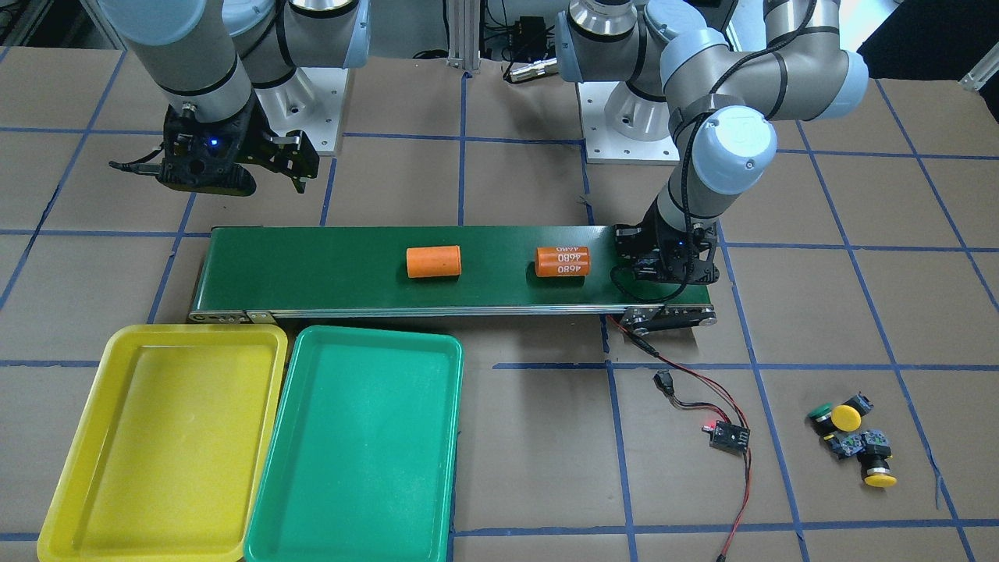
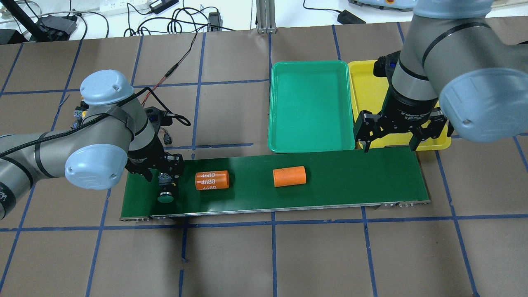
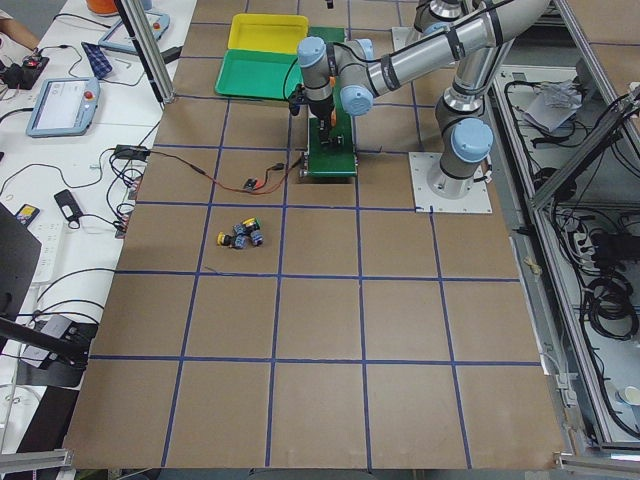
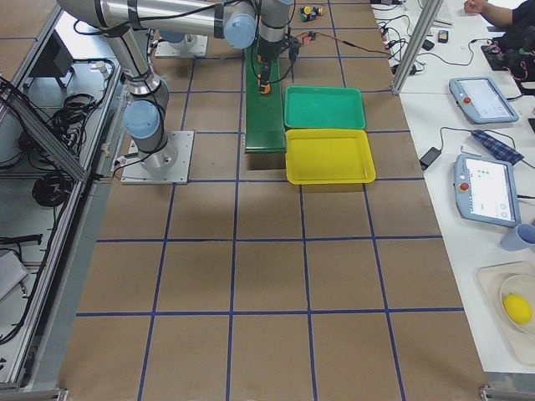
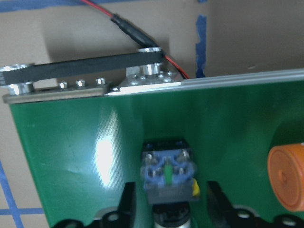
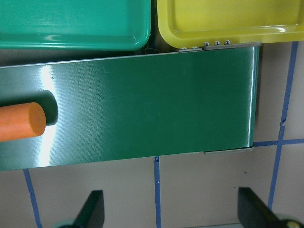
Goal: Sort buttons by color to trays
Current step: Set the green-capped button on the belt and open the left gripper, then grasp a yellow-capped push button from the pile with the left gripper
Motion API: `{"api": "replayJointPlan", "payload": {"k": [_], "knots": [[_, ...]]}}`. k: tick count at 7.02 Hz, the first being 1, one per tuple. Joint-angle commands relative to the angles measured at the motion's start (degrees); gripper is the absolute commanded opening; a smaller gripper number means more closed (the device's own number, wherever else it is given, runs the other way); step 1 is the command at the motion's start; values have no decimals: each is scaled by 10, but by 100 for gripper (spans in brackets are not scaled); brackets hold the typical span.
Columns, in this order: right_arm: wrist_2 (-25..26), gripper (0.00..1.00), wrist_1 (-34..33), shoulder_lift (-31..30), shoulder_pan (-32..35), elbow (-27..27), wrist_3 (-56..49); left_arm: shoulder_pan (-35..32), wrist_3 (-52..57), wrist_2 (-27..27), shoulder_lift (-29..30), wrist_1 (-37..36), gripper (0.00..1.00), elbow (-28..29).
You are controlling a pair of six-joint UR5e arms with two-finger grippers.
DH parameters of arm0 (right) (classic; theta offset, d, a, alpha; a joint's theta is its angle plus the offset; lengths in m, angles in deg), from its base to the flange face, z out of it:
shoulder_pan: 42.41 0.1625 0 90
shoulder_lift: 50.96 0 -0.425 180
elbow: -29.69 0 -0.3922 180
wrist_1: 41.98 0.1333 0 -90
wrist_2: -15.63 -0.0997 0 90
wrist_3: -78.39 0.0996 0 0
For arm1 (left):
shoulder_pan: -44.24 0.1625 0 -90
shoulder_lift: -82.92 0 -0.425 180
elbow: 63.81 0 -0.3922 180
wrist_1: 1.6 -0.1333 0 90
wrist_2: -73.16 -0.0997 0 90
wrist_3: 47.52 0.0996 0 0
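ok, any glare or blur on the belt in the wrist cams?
Left wrist view: white glare patch on the conveyor belt, whole frame soft. Right wrist view: glare streak beside the orange cylinder, belt edges sharp.

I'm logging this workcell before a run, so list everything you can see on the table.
conveyor belt: 1, dark green, mid-table
green-capped buttons: 2, one on the belt's end, one in the table pile
yellow-capped buttons: 2, table pile
yellow tray: 1, empty, beside belt
green tray: 1, empty, beside the yellow one
orange cylinders: 2, on belt, one marked 4680
circuit board: 1, black, red and black wires
left gripper: open, straddling belt button
right gripper: open, raised near belt's other end
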Motion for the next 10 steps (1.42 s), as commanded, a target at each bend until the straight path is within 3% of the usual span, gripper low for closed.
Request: {"api": "replayJointPlan", "payload": {"k": [1, 2, 4, 6, 8, 10], "knots": [[-5, 100, -4, -1, 0, 1, 0, 17, 39, -3, 19, 41, 100, 93], [-7, 100, 0, -2, 1, 5, 4, 59, 103, -4, 42, 78, 100, 157], [-7, 100, 1, -1, 4, 7, 31, 162, 323, -35, 120, 62, 100, 235], [-9, 100, -1, 2, 4, 4, 40, 230, 501, -32, 197, -49, 100, 242], [-9, 100, -1, 0, 4, 2, 41, 273, 604, -17, 241, -69, 100, 249], [-10, 100, -1, 0, 4, 1, 41, 285, 726, -12, 272, -139, 99, 250]]}}
